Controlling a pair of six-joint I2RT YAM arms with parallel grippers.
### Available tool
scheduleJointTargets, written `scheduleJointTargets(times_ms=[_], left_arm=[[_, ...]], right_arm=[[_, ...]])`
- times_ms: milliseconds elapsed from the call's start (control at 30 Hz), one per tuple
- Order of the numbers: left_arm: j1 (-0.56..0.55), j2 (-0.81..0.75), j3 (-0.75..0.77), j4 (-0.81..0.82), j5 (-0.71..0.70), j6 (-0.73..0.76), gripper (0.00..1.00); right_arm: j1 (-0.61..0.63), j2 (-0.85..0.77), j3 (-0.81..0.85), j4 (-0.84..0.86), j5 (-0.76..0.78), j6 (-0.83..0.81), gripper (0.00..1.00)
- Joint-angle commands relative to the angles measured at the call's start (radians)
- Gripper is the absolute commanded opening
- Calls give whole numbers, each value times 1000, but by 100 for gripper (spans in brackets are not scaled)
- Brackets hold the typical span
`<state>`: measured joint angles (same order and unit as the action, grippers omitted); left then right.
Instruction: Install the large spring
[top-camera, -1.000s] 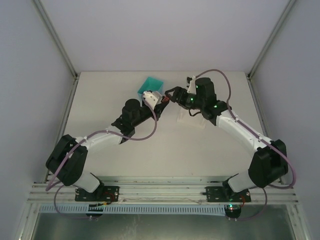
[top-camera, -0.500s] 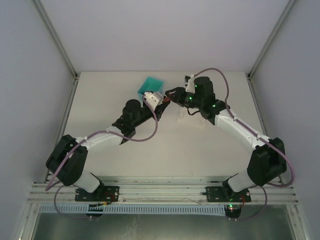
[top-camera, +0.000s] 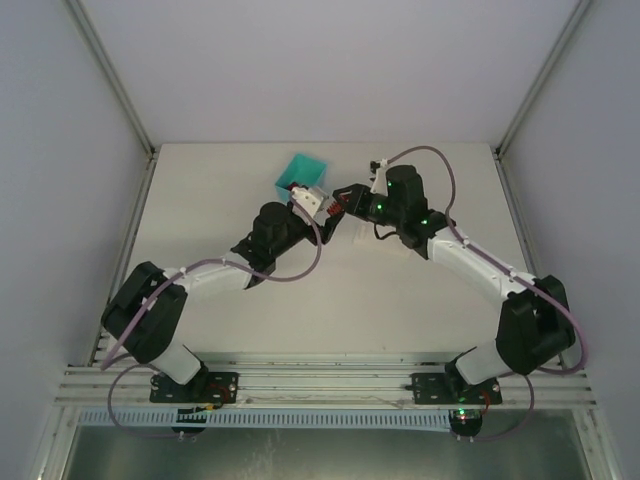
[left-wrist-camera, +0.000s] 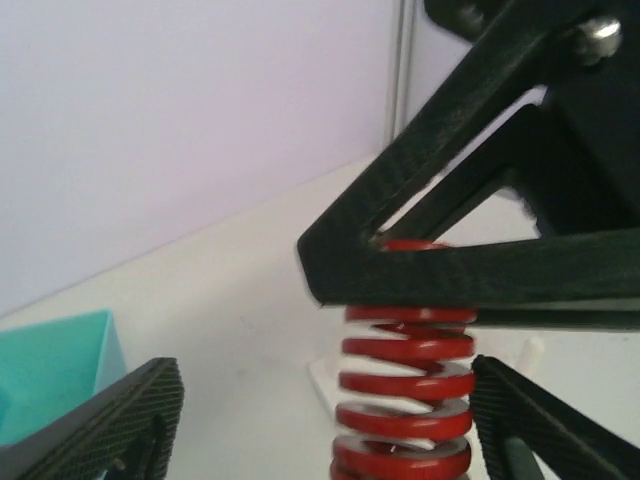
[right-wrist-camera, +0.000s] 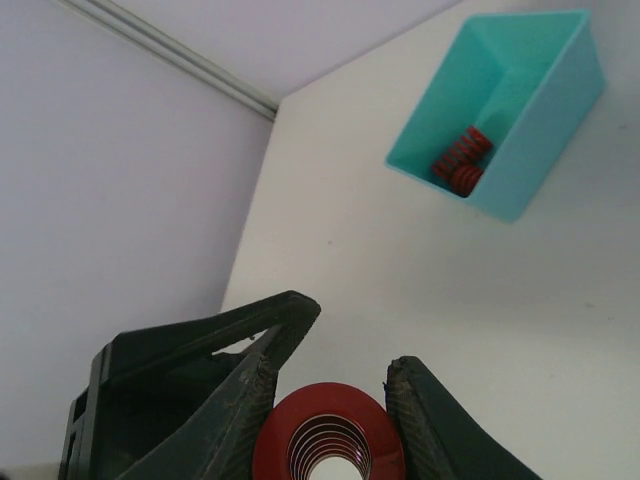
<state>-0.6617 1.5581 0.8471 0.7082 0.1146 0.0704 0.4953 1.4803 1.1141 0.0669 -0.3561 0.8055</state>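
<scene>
Red large spring (left-wrist-camera: 405, 400), glossy flat-wire coils, clamped between right fingers (right-wrist-camera: 235, 410)

The left arm (top-camera: 200, 280) and right arm (top-camera: 470, 255) have white links, black joints, mauve cables (top-camera: 300, 270), green lights (top-camera: 427, 212) and textured black fingers (left-wrist-camera: 120, 420).

The red coiled metal spring (left-wrist-camera: 405, 400) wears a smooth, glossy painted coat. The black plastic gripper fingers (left-wrist-camera: 110, 425) look matt, with a fine grainy texture. The teal plastic bin (right-wrist-camera: 545, 130) is smooth and faintly shiny. The white worktop (right-wrist-camera: 400, 280) is matt.
</scene>
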Motion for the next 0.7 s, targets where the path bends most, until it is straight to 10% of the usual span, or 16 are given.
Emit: scheduleJointTargets(times_ms=[0, 400, 667], left_arm=[[2, 16, -20, -9, 9, -71, 98], [2, -76, -120, -217, -281, -165, 99], [-18, -134, -314, 9, -245, -63, 99]], right_arm=[[8, -57, -24, 48, 129, -138, 0], [8, -16, -102, 123, 539, -515, 0], [1, 110, -96, 228, 718, -654, 0]])
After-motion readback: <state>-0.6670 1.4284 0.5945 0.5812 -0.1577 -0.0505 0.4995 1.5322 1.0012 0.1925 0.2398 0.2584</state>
